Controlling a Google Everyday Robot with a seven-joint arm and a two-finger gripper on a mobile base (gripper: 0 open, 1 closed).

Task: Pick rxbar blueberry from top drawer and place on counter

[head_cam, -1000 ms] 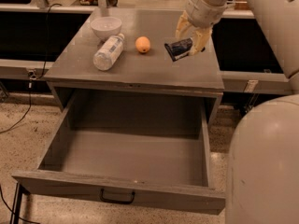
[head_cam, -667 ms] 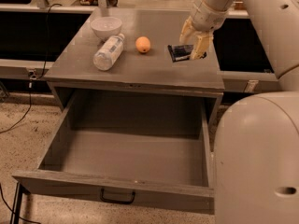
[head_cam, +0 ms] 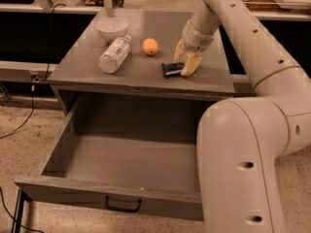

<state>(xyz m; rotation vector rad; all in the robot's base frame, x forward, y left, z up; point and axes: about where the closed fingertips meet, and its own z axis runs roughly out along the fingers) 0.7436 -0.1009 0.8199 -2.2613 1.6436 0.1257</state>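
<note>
**Bar is down on the counter, release under way**

Change: a second ago the rxbar blueberry (head_cam: 170,69) hung tilted in the air above the right side of the counter (head_cam: 82,69). Now it has come down and lies on the surface, at about 4 o'clock from the counter's centre. The gripper (head_cam: 185,66) has dropped with it and sits just at the bar's 3 o'clock.

Claw state: it is opening at the bar's right end, though the contact line is hard to make out from this angle.

Meaning for the task: pick from drawer is done and placement is nearly done. My read of what's left is to finish opening, lift clear and check the bar stays flat.

Left to right on the counter:
- white bowl (head_cam: 112,28) at 10 o'clock, near the back edge
- clear plastic bottle (head_cam: 115,55) on its side at 9 o'clock, just in front of the bowl
- orange (head_cam: 150,46) close to centre, around 1 o'clock, apart from the bar
- bar, then gripper, with the arm (head_cam: 228,23) coming in from 1 o'clock

The top drawer (head_cam: 73,191) is pulled fully out below, at 6 o'clock, with its dark handle (head_cam: 123,208) on the front panel. Nothing shows inside it.

Writing: the bar's dark wrapper has a pale patch, no legible text. The bottle label is pale and unreadable. No brand can be confirmed.
</note>
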